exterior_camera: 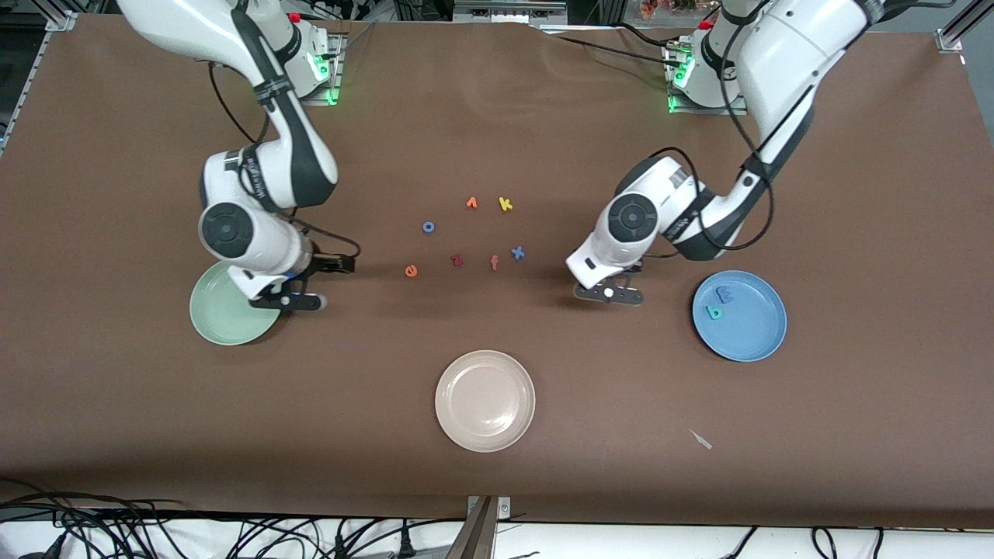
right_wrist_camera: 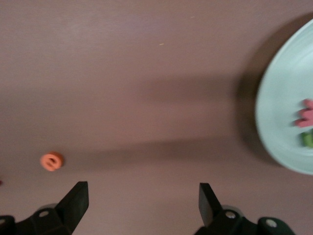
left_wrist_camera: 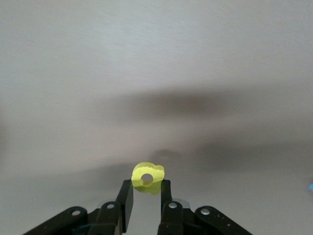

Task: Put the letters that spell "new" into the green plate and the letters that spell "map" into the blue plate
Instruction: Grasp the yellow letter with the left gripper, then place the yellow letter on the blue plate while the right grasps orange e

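— What's happening on the brown cloth?
— The smooth round green plate point(right_wrist_camera: 288, 117) holds foam w point(right_wrist_camera: 305, 116) and n point(right_wrist_camera: 307, 139); the right gripper point(right_wrist_camera: 144, 198) beside it gapes.
— And the left gripper point(left_wrist_camera: 146, 196)?
— Pinching the yellow a point(left_wrist_camera: 147, 177) between the scattered letters and the blue plate point(exterior_camera: 749, 326), where m point(exterior_camera: 727, 293) and p point(exterior_camera: 714, 312) lie.

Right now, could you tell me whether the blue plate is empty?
Not empty: the blue plate holds a blue m and a teal p; the yellow a is in the left gripper.
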Action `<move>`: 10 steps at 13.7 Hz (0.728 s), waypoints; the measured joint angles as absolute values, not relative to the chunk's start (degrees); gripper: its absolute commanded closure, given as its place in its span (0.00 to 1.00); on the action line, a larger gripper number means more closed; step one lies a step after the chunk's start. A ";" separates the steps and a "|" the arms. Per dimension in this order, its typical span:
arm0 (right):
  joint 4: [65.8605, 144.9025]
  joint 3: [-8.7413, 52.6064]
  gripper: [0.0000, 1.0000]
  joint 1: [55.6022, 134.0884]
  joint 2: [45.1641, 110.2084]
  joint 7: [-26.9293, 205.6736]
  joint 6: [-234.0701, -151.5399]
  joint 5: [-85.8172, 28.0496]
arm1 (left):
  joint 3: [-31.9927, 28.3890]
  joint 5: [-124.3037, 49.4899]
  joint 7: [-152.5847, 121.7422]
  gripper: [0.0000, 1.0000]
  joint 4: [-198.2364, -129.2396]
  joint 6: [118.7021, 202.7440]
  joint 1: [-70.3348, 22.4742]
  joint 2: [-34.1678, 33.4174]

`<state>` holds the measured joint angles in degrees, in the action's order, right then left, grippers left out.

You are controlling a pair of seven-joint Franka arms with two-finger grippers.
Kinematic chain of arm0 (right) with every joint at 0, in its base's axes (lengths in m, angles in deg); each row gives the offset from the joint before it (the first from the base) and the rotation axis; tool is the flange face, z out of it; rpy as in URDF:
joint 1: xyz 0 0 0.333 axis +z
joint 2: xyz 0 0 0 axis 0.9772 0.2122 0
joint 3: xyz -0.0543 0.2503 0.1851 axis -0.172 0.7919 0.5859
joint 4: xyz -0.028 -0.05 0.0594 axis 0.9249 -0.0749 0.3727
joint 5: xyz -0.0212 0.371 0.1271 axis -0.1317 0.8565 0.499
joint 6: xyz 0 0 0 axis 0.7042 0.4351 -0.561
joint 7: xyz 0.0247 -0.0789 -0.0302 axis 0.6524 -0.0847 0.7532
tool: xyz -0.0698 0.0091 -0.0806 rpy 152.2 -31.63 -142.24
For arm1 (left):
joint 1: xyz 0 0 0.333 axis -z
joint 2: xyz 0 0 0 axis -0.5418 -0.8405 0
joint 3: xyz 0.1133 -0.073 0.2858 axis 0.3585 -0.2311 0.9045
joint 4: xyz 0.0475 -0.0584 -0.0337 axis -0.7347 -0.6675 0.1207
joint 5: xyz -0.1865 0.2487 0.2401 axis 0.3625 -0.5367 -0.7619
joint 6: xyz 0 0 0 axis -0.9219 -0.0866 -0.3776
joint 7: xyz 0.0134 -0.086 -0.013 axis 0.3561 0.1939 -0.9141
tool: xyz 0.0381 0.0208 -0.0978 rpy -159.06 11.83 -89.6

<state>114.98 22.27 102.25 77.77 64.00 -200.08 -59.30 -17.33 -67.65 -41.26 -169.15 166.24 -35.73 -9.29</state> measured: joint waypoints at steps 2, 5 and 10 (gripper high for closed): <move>114.99 23.88 0.00 103.38 77.91 58.83 -202.49 -59.30 | -18.68 -67.65 -32.77 0.92 -168.87 162.19 -41.78 -7.39; 115.24 24.25 0.00 106.83 79.56 52.56 -208.35 -59.30 | -18.94 -67.64 -15.70 0.91 -168.86 160.79 -52.27 -5.91; 115.62 24.32 0.01 110.78 84.82 47.81 -217.24 -59.30 | -18.81 -67.63 1.71 0.01 -169.39 165.03 -63.91 -10.12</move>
<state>115.62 24.32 110.78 84.82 47.81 -217.24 -59.30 -18.81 -67.63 1.71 -169.39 165.03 -63.91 -10.12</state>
